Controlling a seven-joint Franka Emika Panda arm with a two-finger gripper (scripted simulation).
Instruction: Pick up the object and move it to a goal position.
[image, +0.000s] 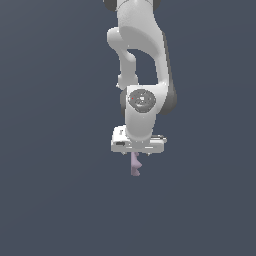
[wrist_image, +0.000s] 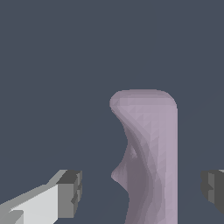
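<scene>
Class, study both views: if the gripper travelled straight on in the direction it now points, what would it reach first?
The gripper points down, and the mauve object lies straight ahead in the gap between its open fingers, so that probably comes first. Neither finger touches it. How far below it sits cannot be judged.

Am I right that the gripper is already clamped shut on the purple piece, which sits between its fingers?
Not quite. In the wrist view the gripper is open: its fingers stand apart from the purple piece, with gaps on both sides. The piece does sit between them.
</scene>
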